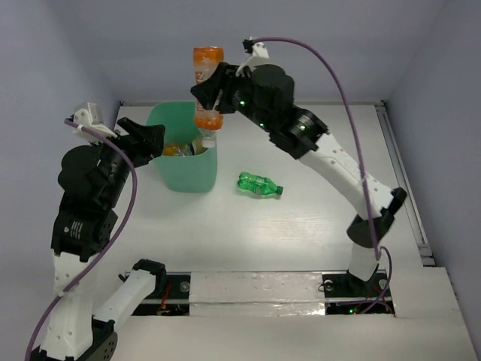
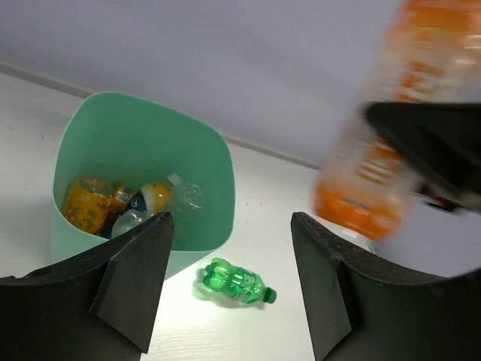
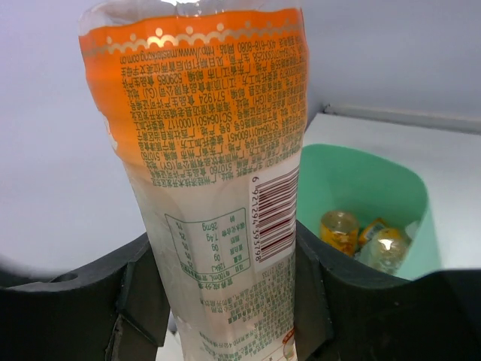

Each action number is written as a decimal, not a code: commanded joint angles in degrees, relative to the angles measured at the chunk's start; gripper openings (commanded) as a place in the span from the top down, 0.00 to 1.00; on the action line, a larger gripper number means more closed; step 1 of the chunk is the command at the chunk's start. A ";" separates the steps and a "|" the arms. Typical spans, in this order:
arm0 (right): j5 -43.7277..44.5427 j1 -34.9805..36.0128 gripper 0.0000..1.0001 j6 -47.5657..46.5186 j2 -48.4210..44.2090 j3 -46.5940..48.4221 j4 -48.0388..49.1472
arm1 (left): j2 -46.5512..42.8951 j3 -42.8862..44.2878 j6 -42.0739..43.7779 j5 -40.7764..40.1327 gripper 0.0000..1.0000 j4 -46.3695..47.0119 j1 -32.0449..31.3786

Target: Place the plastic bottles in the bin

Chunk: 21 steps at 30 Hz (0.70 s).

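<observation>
held orange bottle (image 1: 208, 62): gripped round its middle by the right end effector (image 1: 210, 92), which is closed on it; the bottle is in the air, well clear of the desk (image 1: 316, 226).
long axis of held bottle: close to upright, neck end down, wide base up.
bottle to bin (image 1: 188, 177): the neck hangs at the near right corner of the mint-green rim. Whether it sits fully over the opening or just on the rim line cannot be told from the top view. The right wrist view shows the opening below and to the right of the bottle.
coming move, as a judgement: a short shift toward the bin's middle, then release; dropped from here the neck might catch the rim.
bottles in the bin (image 2: 128, 203): several already lie at the bottom, orange-filled and clear.
green bottle (image 1: 259, 185): on its side on the desk, just right of the bin, cap pointing right, untouched.
left end effector (image 1: 150, 139): jaws apart and holding nothing, hovering at the bin's left rim.
nearer arm for green bottle: probably the right, since the bin stands between the bottle and the left end effector.
</observation>
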 commanded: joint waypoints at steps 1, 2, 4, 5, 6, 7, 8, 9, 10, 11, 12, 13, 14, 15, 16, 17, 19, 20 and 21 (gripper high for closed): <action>3.08 0.46 0.52 8.07 9.58 6.00 6.21 | -1.65 -1.54 -2.04 0.85 0.41 0.79 0.18; 3.43 0.46 0.51 8.96 11.61 7.68 7.00 | -1.91 -2.33 -2.48 1.47 0.41 0.87 0.18; 5.01 0.46 0.51 10.89 15.40 11.29 7.36 | -2.62 -3.83 -3.27 3.04 0.41 1.22 0.18; 5.54 0.46 0.50 11.42 18.63 12.96 7.10 | -3.58 -5.31 -3.71 4.53 0.42 1.57 0.18; 5.81 0.46 0.48 11.69 19.97 15.24 7.62 | -4.11 -6.02 -4.59 5.16 0.43 2.01 0.18; 5.64 0.46 0.45 11.51 21.03 16.04 8.06 | -4.64 -6.64 -5.03 5.77 0.43 2.37 0.18; 5.72 0.46 0.43 10.90 21.74 16.66 8.59 | -5.25 -7.17 -5.21 6.30 0.44 2.28 0.18; 5.81 0.46 0.40 10.55 22.44 16.75 9.81 | -5.34 -7.43 -5.47 6.66 0.44 2.28 0.18; 5.90 0.46 0.37 10.02 22.45 16.67 10.34 | -5.34 -7.61 -5.48 6.92 0.44 2.19 0.18; 5.90 0.46 0.33 8.71 22.36 16.58 10.52 | -5.43 -7.96 -5.56 7.62 0.44 2.19 0.18; 6.25 0.46 0.25 8.00 21.58 15.88 10.26 | -5.34 -8.14 -5.65 7.97 0.44 2.19 -0.34; 6.42 0.46 0.21 7.39 20.78 14.83 10.35 | -5.26 -8.31 -5.83 8.41 0.44 2.19 -0.35; 6.69 0.46 0.18 6.51 19.73 13.34 10.44 | -5.26 -8.84 -6.09 9.29 0.44 2.63 -0.35; 7.30 0.46 0.12 6.24 17.11 11.41 11.31 | -5.17 -9.19 -6.35 9.99 0.44 3.07 -0.35; 7.48 0.46 0.12 5.98 15.69 7.13 12.19 | -5.08 -9.63 -6.70 10.61 0.44 3.51 -0.35; 7.57 -0.06 0.11 5.63 14.11 4.91 13.24 | -4.82 -10.24 -6.97 11.66 0.44 4.12 -0.87; 7.74 -0.59 0.11 5.45 10.34 0.61 14.83 | -4.47 -11.04 -7.41 12.63 0.44 4.91 -0.88; 8.09 -0.59 0.11 4.84 9.01 -0.38 14.66 | -4.12 -11.65 -7.85 13.16 0.44 5.70 -1.49; 8.44 -0.59 0.11 4.22 7.52 -1.69 14.57 | -3.94 -11.92 -7.94 13.51 0.46 6.32 -2.28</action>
